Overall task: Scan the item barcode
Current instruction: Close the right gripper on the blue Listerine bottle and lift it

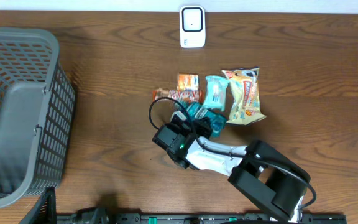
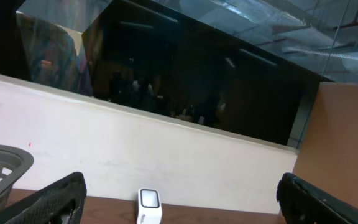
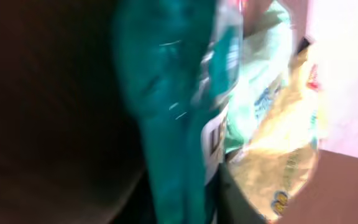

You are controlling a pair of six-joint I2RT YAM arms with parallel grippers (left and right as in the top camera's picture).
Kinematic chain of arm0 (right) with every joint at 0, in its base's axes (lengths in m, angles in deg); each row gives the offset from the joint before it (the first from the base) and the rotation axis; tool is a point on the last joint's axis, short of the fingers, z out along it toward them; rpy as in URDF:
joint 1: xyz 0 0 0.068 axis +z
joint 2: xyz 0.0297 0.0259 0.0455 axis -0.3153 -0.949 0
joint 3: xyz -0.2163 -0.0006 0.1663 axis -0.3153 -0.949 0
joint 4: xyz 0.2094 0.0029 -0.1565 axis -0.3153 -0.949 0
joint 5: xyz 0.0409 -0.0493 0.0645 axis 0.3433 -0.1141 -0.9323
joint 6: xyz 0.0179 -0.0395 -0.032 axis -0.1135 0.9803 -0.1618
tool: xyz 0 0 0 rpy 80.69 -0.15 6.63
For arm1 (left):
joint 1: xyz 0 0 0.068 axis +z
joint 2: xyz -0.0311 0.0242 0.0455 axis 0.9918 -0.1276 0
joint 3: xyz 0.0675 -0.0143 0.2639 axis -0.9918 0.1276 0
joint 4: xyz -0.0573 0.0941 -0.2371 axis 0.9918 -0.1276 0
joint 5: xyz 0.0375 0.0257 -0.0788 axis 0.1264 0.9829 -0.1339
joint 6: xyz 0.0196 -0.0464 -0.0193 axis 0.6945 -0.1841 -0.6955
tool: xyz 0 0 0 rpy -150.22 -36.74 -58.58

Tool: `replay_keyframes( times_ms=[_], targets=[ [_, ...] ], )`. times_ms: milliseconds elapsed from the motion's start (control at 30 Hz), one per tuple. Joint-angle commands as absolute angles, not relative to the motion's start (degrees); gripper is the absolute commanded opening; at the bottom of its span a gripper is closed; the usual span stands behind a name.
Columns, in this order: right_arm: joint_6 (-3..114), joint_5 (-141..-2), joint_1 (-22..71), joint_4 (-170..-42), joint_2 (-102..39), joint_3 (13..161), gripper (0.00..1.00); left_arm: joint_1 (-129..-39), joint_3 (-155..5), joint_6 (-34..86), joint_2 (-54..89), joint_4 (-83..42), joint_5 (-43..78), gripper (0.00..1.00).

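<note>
My right gripper (image 1: pixel 197 115) sits at the teal bottle (image 1: pixel 215 93), on my side of the scanner (image 1: pixel 192 26); I can't tell if it grips. Left gripper (image 2: pixel 179 190) gapes wide. Lifting and scanning still look undone.

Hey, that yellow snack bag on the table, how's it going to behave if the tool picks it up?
The yellow snack bag looks puffed and crinkled, so it is probably light for its size and floppy, and would sag from a pinched edge. Its shiny-looking film may slip. It lies flat, so rolling seems unlikely.
</note>
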State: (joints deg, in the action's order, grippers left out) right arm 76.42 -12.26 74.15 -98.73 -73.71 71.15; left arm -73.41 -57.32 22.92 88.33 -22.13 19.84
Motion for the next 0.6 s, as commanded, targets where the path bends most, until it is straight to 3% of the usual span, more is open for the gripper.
replay_keyframes(
  times_ms=[0, 267, 567],
  targets=[
    [74.96, -36.87, 73.01, -99.95, -78.51, 67.77, 0.03, -73.50, -58.15, 23.05, 88.61, -22.11, 19.08, 0.98],
    [72.08, -39.28, 72.99, -107.67, -78.49, 72.84, 0.01, -73.59, -58.39, 23.05, 88.61, -22.11, 19.08, 0.98],
    [73.52, -53.99, 72.23, -122.31, -77.79, 87.20, 0.01, -73.39, -58.37, 23.07, 88.61, -22.15, 19.08, 0.98]
  ],
)
